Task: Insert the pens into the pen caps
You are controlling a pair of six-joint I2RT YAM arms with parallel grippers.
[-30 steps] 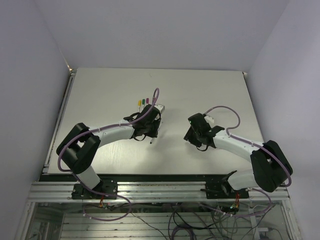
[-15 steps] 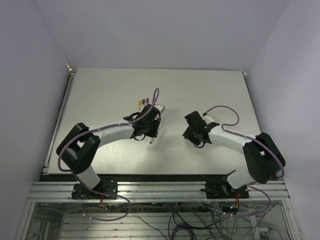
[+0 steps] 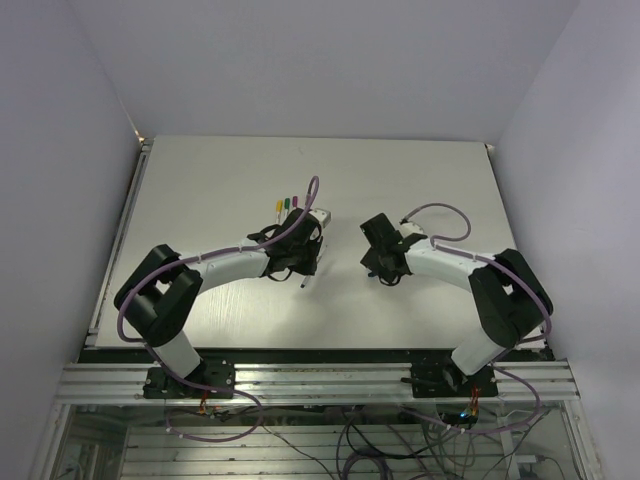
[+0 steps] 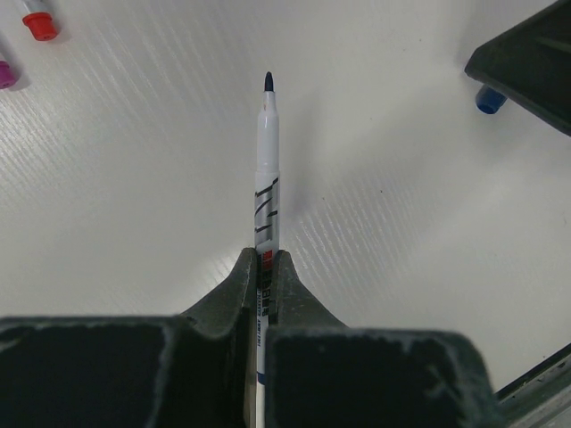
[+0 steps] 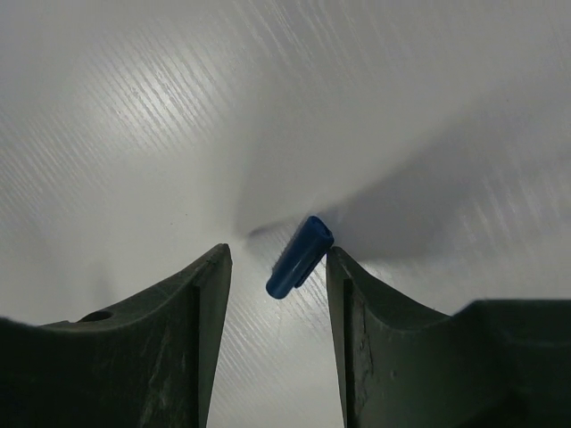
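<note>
My left gripper [image 4: 265,259] is shut on a white pen [image 4: 268,178] with a dark blue tip, which points away from the wrist just above the table. In the top view this gripper [image 3: 300,262] is at mid-table. A blue cap [image 5: 300,257] lies on the table between the open fingers of my right gripper [image 5: 278,259], close against the right finger [image 5: 357,294]. The blue cap also shows in the left wrist view [image 4: 489,99], half under the right gripper [image 4: 526,62]. In the top view the right gripper [image 3: 376,266] hides all but a small bit of the cap.
Yellow [image 3: 278,207], green [image 3: 286,203] and purple [image 3: 295,201] pen ends lie side by side just beyond the left gripper. A red end [image 4: 39,22] and a purple end [image 4: 4,73] show at the left wrist view's top left. The white table [image 3: 420,180] stretches beyond.
My right arm has swung left, bringing its gripper closer to the left gripper. The left arm and its pen have stayed still.
</note>
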